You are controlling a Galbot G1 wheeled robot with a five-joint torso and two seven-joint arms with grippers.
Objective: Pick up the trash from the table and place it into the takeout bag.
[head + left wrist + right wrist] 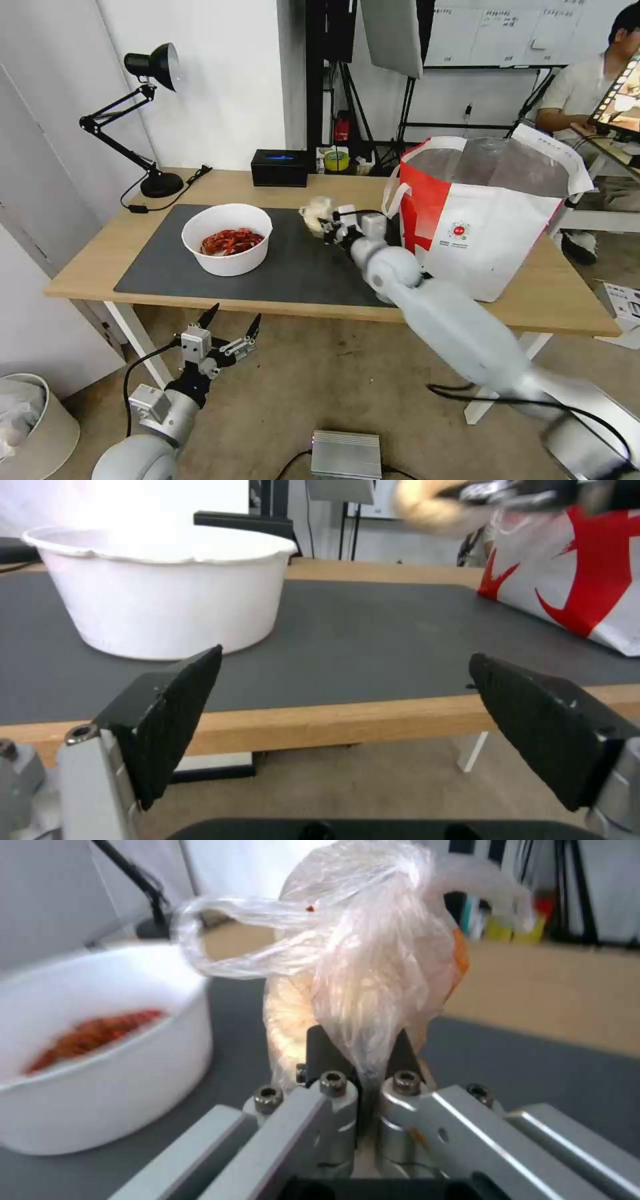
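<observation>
Jaws of right gripper (328, 225) pinched on clear bag (315, 213), arm stretched to frame centre above mat, between bowl (227, 238) and tote (490, 213). Left gripper (230, 325) spread wide, lower left, below counter (100, 257) edge.

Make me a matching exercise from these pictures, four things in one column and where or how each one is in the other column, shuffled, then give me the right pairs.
Things:
1. white bowl
2. small clear bag
3. takeout bag
4. left gripper

Place or state:
A. open, below the table's front edge
B. standing on the table to the robot's right, mouth open
C. pinched in the right gripper, above the grey mat
D. resting on the grey mat, red shells inside

Pairs: 1-D, 2-C, 3-B, 4-A
</observation>
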